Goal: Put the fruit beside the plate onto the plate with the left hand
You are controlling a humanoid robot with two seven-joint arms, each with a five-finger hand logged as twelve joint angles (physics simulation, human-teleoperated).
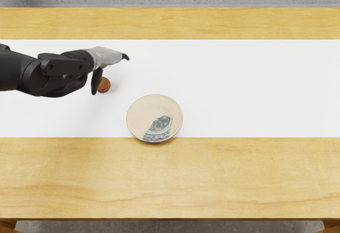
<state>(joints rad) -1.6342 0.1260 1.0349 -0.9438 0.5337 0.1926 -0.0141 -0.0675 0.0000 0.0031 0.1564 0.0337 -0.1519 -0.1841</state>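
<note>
Fruit [105, 85], small and orange-red, lies on the white cloth [249, 84] at about ten o'clock from the plate [142, 111], near it but not touching. The left hand [101, 62] hovers just above the fruit with its fingers [119, 56] stretched out toward three o'clock, holding nothing. Its thumb [95, 83] hangs down at the fruit's nine o'clock side. The cloth runs across a wooden table [170, 180].
</note>
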